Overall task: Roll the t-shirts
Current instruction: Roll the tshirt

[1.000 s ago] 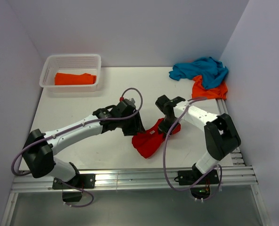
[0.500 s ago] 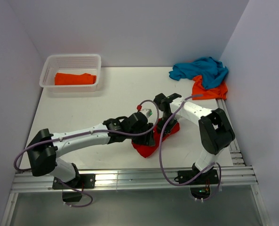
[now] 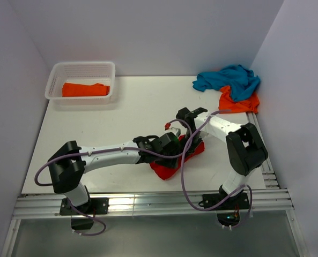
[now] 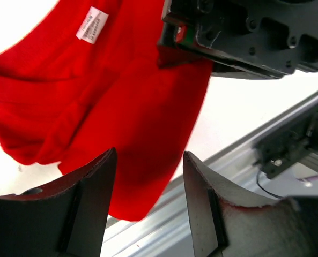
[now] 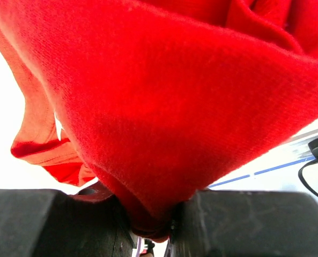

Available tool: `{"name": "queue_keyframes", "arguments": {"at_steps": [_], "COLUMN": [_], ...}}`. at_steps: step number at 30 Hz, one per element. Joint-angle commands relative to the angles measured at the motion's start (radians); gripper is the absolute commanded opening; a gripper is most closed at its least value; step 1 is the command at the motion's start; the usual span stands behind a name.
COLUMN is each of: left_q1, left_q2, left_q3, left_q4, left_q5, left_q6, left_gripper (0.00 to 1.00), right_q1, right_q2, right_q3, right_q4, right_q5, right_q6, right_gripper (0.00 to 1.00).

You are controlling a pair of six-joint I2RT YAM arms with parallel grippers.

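The right claw (image 5: 148,220) is clamped on a bunched fold of the red t-shirt (image 4: 110,96), and the cloth spreads out directly ahead of it. The left claw (image 4: 148,209) stands with jaws apart and holds nothing; the red cloth lies just ahead of its fingertips, on the worktop (image 3: 126,107). The teal t-shirt (image 3: 228,77) and an orange t-shirt (image 3: 239,103) lie well beyond the right claw

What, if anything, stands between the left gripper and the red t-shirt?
Nothing visible does. The left gripper has its jaws open and faces the red t-shirt directly. The right gripper is pinching a fold of the shirt, off to one side of that path.
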Motion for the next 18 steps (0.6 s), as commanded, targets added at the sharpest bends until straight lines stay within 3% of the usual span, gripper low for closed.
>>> {"name": "queue_keyframes", "arguments": {"at_steps": [1,12,18], "left_q1": [-0.022,-0.085,-0.106], "left_q2": [0.012,0.027,0.076], "left_q3": [0.042,-0.007,0.015], "left_q4": [-0.009,0.043,-0.004], "left_q5": [-0.068,-0.027,-0.082], "left_q6": [0.065,0.114,0.124], "left_gripper": [0.58,0.56,0.56], "right_q1": [-0.009,-0.034,-0.038], "right_q2": [-0.022,0.006,0.013], "right_q3": [-0.004,0.034,0.045], "right_q4": [0.006,-0.025,-0.035], "right_q5": [-0.022,-0.025,-0.025], "right_q6": [-0.005,-0.020,-0.028], "right_gripper": [0.00,0.00,0.00]}}
